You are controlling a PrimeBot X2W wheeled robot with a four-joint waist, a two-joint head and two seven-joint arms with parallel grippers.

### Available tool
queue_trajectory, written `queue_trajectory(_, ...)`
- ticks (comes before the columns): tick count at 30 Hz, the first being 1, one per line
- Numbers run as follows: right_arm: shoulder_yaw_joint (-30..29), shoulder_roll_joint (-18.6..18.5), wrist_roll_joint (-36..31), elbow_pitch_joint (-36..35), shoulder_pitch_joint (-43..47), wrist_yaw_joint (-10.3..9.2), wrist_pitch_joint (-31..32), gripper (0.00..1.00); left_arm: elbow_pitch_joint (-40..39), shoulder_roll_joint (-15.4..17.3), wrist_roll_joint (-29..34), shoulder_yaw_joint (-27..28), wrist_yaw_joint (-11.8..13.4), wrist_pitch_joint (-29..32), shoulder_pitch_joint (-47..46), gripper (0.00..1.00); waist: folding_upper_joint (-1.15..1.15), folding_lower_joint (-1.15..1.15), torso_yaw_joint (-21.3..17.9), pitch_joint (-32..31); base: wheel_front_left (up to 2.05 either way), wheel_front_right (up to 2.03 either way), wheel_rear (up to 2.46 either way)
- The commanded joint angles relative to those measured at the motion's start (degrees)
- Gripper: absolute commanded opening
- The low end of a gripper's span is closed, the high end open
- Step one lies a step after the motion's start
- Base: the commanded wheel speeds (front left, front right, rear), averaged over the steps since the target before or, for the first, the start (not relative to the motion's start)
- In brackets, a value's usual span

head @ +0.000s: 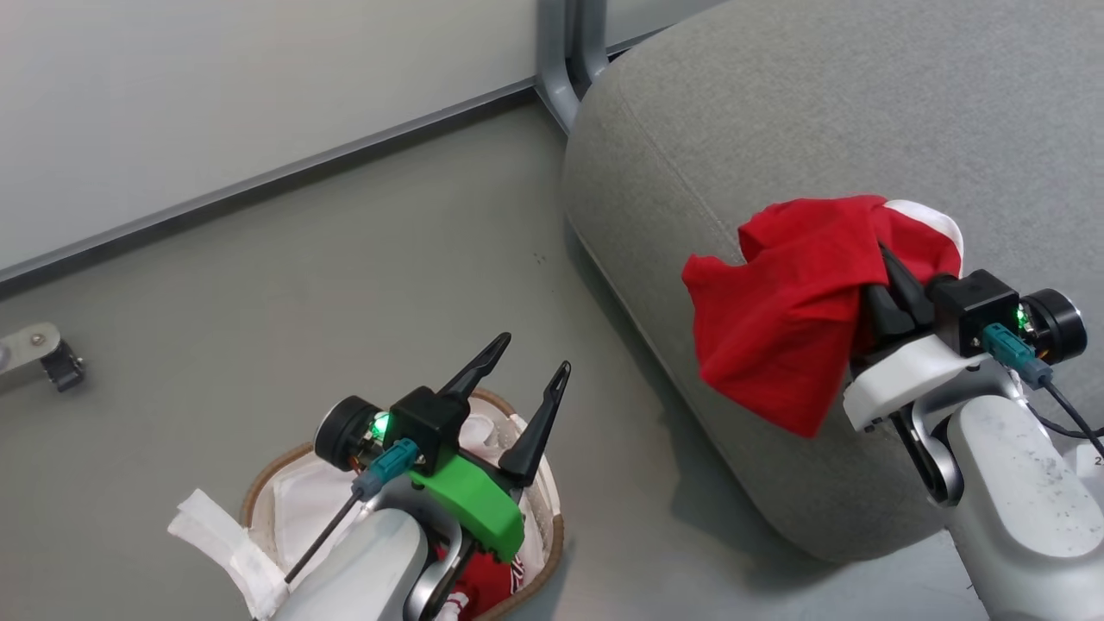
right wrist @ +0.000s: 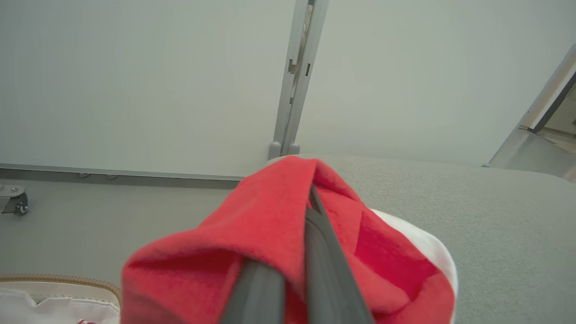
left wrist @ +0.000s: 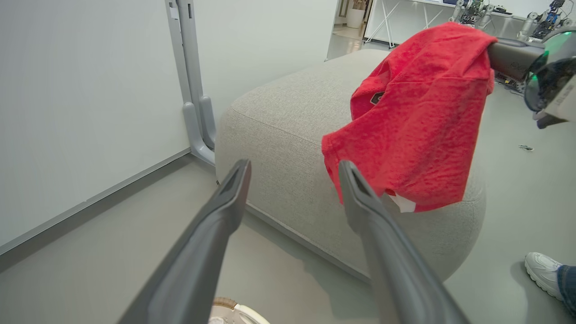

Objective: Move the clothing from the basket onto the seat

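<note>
My right gripper [head: 884,254] is shut on a red garment [head: 785,319] with a white panel, which hangs draped from the fingers above the near edge of the grey seat [head: 776,112]. From the left wrist the same garment [left wrist: 414,117] dangles in front of the seat [left wrist: 288,117]. In the right wrist view the red cloth [right wrist: 270,238] wraps the fingers. My left gripper [head: 535,354] is open and empty, hovering over the basket [head: 543,561] at the lower left. More red clothing [head: 487,586] lies inside the basket under the left arm.
A grey metal post [head: 565,60] stands at the wall by the seat's far corner. A caster wheel [head: 52,358] sits on the floor at far left. The basket's white liner [head: 233,543] lies inside its rim. A person's shoe [left wrist: 542,272] is on the floor.
</note>
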Motion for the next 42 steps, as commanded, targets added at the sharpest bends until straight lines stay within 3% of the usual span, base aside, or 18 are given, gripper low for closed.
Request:
queue_trajectory(1, -0.6, 0.1, -0.3, -0.4, 0.2, -0.08, 0.0, 0.0, 0.3, 0.1, 0.5, 0.1, -0.1, 0.0, -0.9, 1.0, -0.01, 0.0, -2.4, 2.5, 0.0, 0.0, 0.0)
queue_trajectory(11, -3.9, 1.3, -0.1, 3.0, -3.9, -0.08, -0.1, 0.0, -0.8, -0.3, 1.6, -0.2, -0.6, 0.0, -2.8, 1.0, -0.01, 0.0, -0.1, 6.2, 0.0, 0.0, 0.0)
queue_trajectory(17, -5.9, -0.8, -0.4, 5.0, -11.0, -0.08, -0.1, 0.0, -1.7, 0.2, 2.6, 0.5, -0.2, 0.0, -3.9, 1.0, -0.01, 0.0, 3.3, 9.1, 0.0, 0.0, 0.0)
queue_trajectory(23, -8.2, -5.9, 0.5, 7.3, -21.2, -0.08, 0.6, 0.0, -3.3, 0.8, 3.8, 0.3, -0.3, 0.0, -4.8, 1.0, -0.01, 0.0, 7.5, 12.8, 0.0, 0.0, 0.0)
queue_trajectory(29, -13.1, -14.2, -0.3, 9.0, -31.1, -0.08, 4.3, 0.0, -5.1, 0.3, 4.8, -0.8, -0.6, 0.0, -6.4, 1.0, -0.01, 0.0, 12.4, 16.9, 0.0, 0.0, 0.0)
queue_trajectory(35, -18.2, -20.4, -1.2, 12.8, -35.2, -0.08, 7.2, 0.02, -6.5, -0.3, 6.9, -2.7, -0.7, 0.0, -8.7, 1.0, -0.01, 0.0, 17.1, 20.9, 0.0, 0.0, 0.0)
queue_trajectory(42, -23.9, -20.8, -4.1, 23.7, -29.6, -0.08, 4.4, 0.0, -6.6, -1.0, 7.9, -3.8, -0.9, 0.0, -9.9, 1.0, -0.01, 0.0, 19.3, 23.8, 0.0, 0.0, 0.0)
